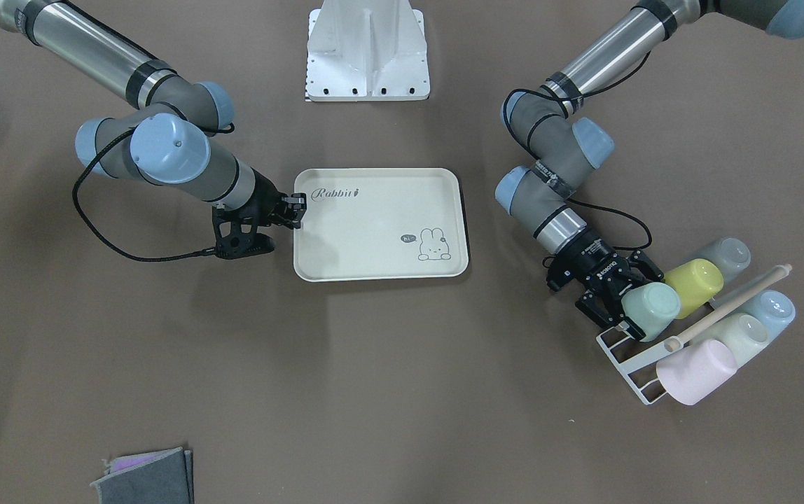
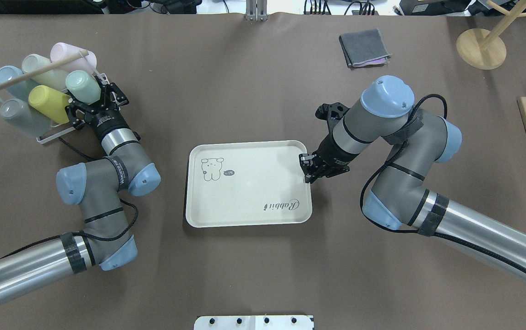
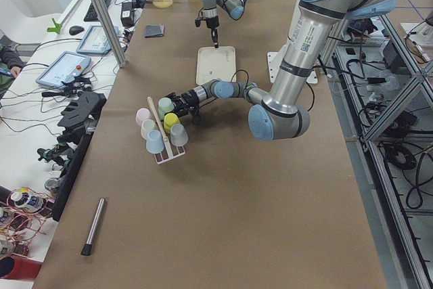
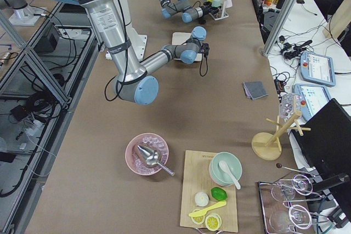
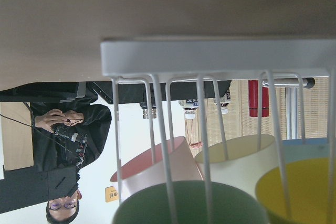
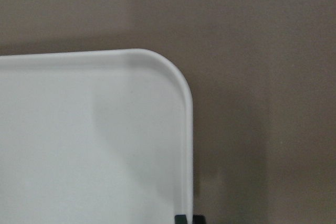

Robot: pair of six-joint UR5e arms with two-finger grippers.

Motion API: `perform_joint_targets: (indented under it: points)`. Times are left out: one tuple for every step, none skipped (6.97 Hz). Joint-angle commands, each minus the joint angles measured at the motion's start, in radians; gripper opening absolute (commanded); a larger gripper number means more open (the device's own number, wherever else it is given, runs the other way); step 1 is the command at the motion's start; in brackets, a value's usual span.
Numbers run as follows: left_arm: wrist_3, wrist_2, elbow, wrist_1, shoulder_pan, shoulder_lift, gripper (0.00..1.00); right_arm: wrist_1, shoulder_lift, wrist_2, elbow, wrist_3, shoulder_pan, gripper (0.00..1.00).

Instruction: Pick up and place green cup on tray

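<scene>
Green cup (image 2: pixel 83 87) tilted on a wire rack (image 2: pixel 45 137) at the table's 10 o'clock, overhead view; long axis 10-to-4, base toward 10. Left gripper (image 2: pixel 90 99) spread, flanking its mouth end. Yellow cup (image 2: pixel 50 103) just beside at 7. Tray (image 2: pixel 249 183) well apart toward 4; right gripper (image 2: pixel 308 169) pinches its 3 o'clock rim.

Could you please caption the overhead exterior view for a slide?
Left end effector open around the racked green cup; right end effector at the tray's edge.
</scene>
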Motion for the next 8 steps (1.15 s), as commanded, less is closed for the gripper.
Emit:
perform_joint_targets:
  points:
    - [0.015, 0.0, -0.008, 0.0, -0.001, 0.0, 0.56, 0.002, -0.006, -0.002, 0.003, 0.002, 0.001, 0.0]
    - [0.015, 0.0, -0.01, -0.002, -0.003, 0.0, 0.56, 0.002, -0.013, 0.0, 0.006, 0.002, 0.004, 0.0]
    - [0.016, -0.001, -0.014, -0.008, -0.004, 0.003, 0.56, 0.002, -0.022, -0.005, 0.01, 0.002, 0.004, 0.0]
    - [0.043, 0.0, -0.041, -0.009, -0.012, 0.009, 0.56, 0.003, -0.028, -0.003, 0.01, 0.002, 0.004, 0.0]
    - [0.079, -0.001, -0.058, -0.032, -0.012, 0.014, 0.56, 0.003, -0.029, -0.012, 0.016, 0.002, 0.003, 0.0]
    - [0.135, -0.001, -0.066, -0.093, -0.013, 0.034, 0.56, 0.003, -0.027, -0.019, 0.018, 0.002, 0.003, 0.0]
    - [0.221, -0.001, -0.072, -0.183, -0.019, 0.049, 0.56, 0.003, -0.022, -0.019, 0.018, 0.003, 0.001, 0.0]
    - [0.301, -0.001, -0.072, -0.271, -0.021, 0.061, 0.56, 0.002, -0.021, -0.02, 0.018, 0.005, -0.004, 0.0]
